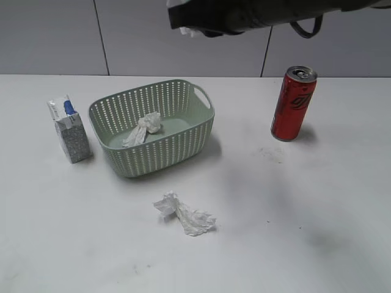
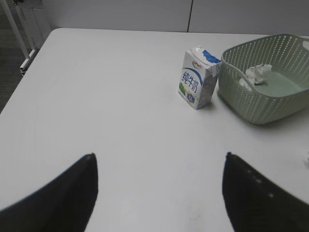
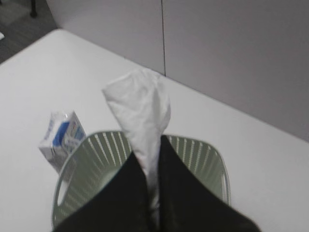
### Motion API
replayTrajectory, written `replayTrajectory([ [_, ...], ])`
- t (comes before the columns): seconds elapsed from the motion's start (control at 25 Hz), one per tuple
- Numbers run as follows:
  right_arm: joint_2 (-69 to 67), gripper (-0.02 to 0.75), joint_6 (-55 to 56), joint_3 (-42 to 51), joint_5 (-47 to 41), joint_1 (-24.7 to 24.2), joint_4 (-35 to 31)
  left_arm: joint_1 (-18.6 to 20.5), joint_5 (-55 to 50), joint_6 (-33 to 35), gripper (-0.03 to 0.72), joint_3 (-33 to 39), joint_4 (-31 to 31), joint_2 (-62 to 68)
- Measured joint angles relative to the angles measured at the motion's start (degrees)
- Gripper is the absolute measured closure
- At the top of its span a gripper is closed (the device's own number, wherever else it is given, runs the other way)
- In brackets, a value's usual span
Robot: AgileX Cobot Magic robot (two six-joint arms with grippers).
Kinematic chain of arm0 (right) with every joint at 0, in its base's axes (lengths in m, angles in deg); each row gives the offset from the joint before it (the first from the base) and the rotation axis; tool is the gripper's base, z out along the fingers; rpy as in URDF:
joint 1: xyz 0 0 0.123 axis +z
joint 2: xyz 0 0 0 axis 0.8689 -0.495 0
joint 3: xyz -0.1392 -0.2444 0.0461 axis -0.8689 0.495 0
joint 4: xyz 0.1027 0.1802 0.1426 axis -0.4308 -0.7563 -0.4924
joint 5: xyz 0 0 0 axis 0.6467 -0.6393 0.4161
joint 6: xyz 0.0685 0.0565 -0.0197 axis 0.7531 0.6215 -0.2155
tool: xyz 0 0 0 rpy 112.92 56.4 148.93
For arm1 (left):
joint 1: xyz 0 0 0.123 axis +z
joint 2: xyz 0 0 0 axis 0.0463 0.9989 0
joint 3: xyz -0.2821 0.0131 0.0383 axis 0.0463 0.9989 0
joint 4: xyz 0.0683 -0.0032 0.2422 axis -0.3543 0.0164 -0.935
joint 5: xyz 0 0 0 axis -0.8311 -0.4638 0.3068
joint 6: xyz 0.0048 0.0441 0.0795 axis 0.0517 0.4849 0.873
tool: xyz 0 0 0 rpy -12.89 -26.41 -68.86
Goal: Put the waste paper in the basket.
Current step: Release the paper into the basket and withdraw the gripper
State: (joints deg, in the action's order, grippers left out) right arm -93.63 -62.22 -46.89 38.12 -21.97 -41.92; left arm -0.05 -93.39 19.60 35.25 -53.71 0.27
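Note:
A pale green perforated basket stands left of centre; it also shows in the left wrist view and the right wrist view. One crumpled paper lies inside it. Another crumpled paper lies on the table in front of the basket. My right gripper is shut on a white paper, high above the basket; in the exterior view it sits at the top edge. My left gripper is open and empty over bare table, left of the milk carton.
A small milk carton stands just left of the basket. A red drink can stands upright at the right. The white table ends at a grey wall behind; its left edge shows in the left wrist view.

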Motion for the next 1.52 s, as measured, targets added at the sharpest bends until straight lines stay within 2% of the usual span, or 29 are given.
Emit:
replayTrajectory([
  [0.2, -6.0, 0.745, -0.1, 0.0, 16.2, 3.5, 0.3, 0.0, 0.0, 0.0, 0.097, 0.0, 0.0, 0.0],
  [0.36, -13.8, 0.745, -0.2, 0.0, 26.9, 4.8, 3.3, 0.0, 0.0, 0.0, 0.097, 0.0, 0.0, 0.0],
  [0.48, -19.0, 0.741, -0.2, 0.0, 30.1, 4.8, 3.8, 0.0, 0.0, 0.0, 0.097, 0.0, 0.0, 0.0],
  [0.56, -21.6, 0.712, -0.2, 0.0, 30.1, 4.8, 3.9, 0.0, 0.0, 0.0, 0.097, 0.0, 0.0, 0.0],
  [0.68, -24.6, 0.567, -0.2, 0.0, 29.1, 4.8, 4.0, 0.0, 0.0, 0.0, 0.097, 0.0, 0.0, 0.0],
  [0.84, -25.6, 0.202, -0.2, 0.0, 28.8, 4.8, 4.0, 0.0, 0.0, 0.0, 0.097, 0.0, 0.0, 0.0],
  [0.88, -25.6, 0.146, -0.2, 0.0, 28.8, 4.8, 4.0, 0.0, 0.0, 0.0, 0.097, 0.0, 0.0, 0.0],
  [0.92, -25.6, 0.124, -0.2, 0.0, 28.9, 4.8, 4.0, 0.0, 0.0, 0.0, 0.097, 0.0, 0.0, 0.0],
  [1.24, -25.2, 0.113, -0.2, 0.0, 27.2, 4.8, 4.0, 0.0, 0.0, 0.0, 0.097, 0.0, 0.0, 0.0],
  [1.52, -15.8, 0.125, -0.2, 0.0, 10.2, 5.0, 3.8, 0.0, 0.0, 0.0, 0.097, 0.0, 0.0, 0.0],
])
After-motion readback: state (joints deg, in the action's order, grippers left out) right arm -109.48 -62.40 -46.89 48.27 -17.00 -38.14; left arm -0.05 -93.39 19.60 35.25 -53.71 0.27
